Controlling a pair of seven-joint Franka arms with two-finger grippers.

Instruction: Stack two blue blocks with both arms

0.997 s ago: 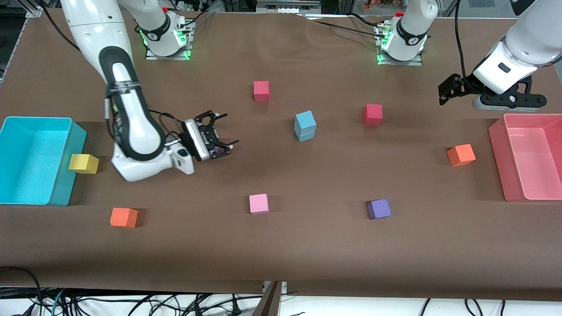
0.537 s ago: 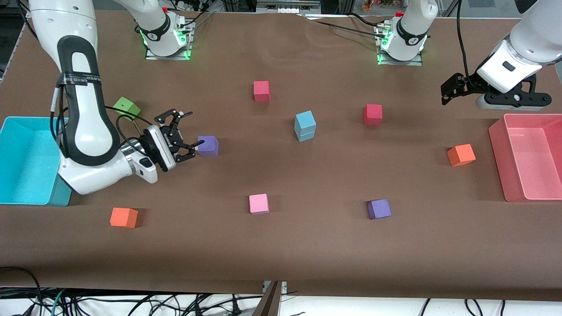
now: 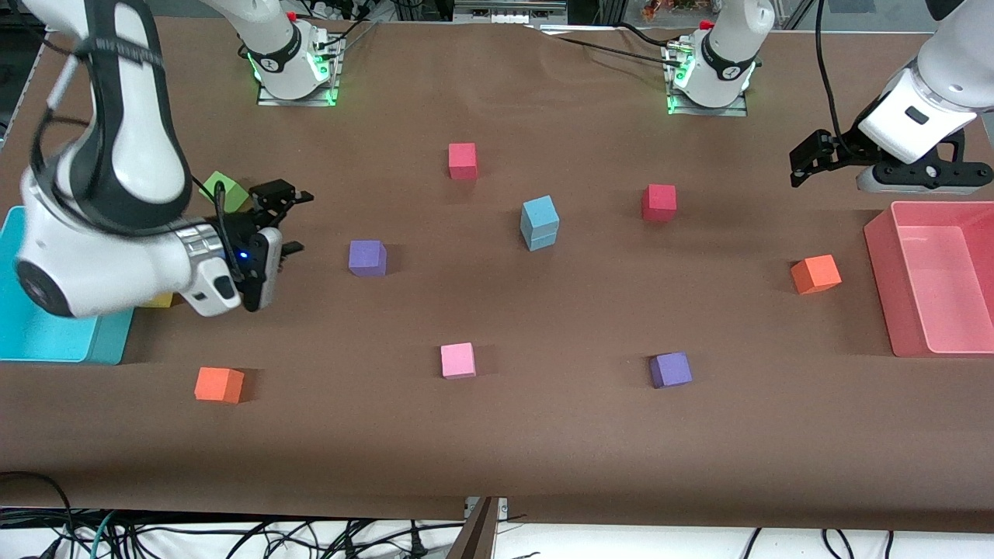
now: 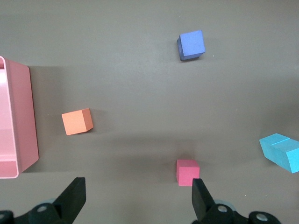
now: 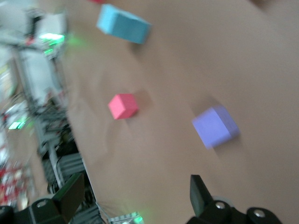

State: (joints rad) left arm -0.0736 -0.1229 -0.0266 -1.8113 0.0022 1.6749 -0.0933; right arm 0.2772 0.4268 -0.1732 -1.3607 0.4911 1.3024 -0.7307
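Observation:
The two light blue blocks (image 3: 539, 223) stand stacked one on the other near the table's middle; the stack also shows in the left wrist view (image 4: 282, 151) and the right wrist view (image 5: 124, 24). My right gripper (image 3: 299, 223) is open and empty, up beside the green cube, well apart from the stack. My left gripper (image 3: 800, 161) is open and empty, raised near the pink bin's corner. Both show open in their wrist views, the left (image 4: 138, 196) and the right (image 5: 135, 196).
Purple cubes (image 3: 367, 258) (image 3: 670, 369), red cubes (image 3: 462, 161) (image 3: 658, 202), a pink cube (image 3: 457, 360), orange cubes (image 3: 218, 384) (image 3: 815, 274) and a green cube (image 3: 224, 189) lie scattered. A teal bin (image 3: 46, 341) and a pink bin (image 3: 932, 279) stand at the table's ends.
My right arm has swung back from the purple cube toward the teal bin, uncovering the purple and green cubes. My left gripper has barely moved.

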